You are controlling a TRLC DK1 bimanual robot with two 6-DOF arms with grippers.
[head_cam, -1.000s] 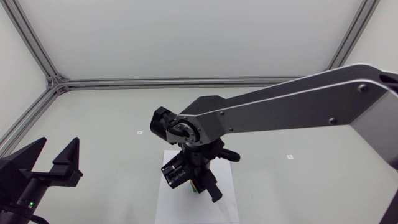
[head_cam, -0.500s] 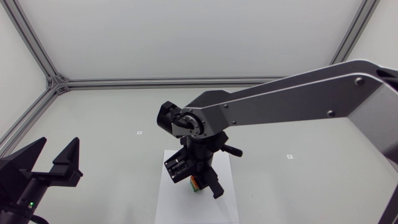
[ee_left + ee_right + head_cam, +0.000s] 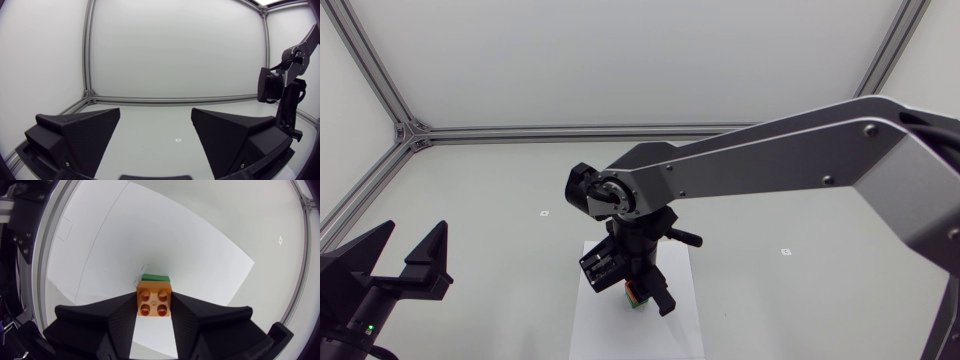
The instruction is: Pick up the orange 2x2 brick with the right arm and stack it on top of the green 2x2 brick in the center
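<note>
**Orange brick held just over the green one**

Orange brick (image 3: 154, 302) sits between the right fingers (image 3: 117, 317), studs facing the wrist camera. One wedge presses each of two opposite sides, so the fingers are closed on it at about the brick's own width. Just ahead of the fingertips and under the orange brick, an edge of the green brick (image 3: 155, 278) shows. The rest of it is covered.

From the head camera the orange brick (image 3: 631, 291) and green brick (image 3: 637, 305) show as two small patches right against each other beneath the black wrist. Whether the upper one is pressed fully onto the lower one cannot be told. Both lie over a white paper sheet (image 3: 165, 235) spread on the pale bench (image 3: 250, 215), well inside the sheet's edges. The right arm (image 3: 770, 165) comes in from the side and bends down at the wrist, with its fingers pointing at the sheet.

The left fingers (image 3: 80, 132) are spread wide apart with nothing between them. They sit low over the bench, well away from both bricks. Past the right-hand wedge, the left wrist camera shows the other arm's wrist standing over the sheet.
</note>
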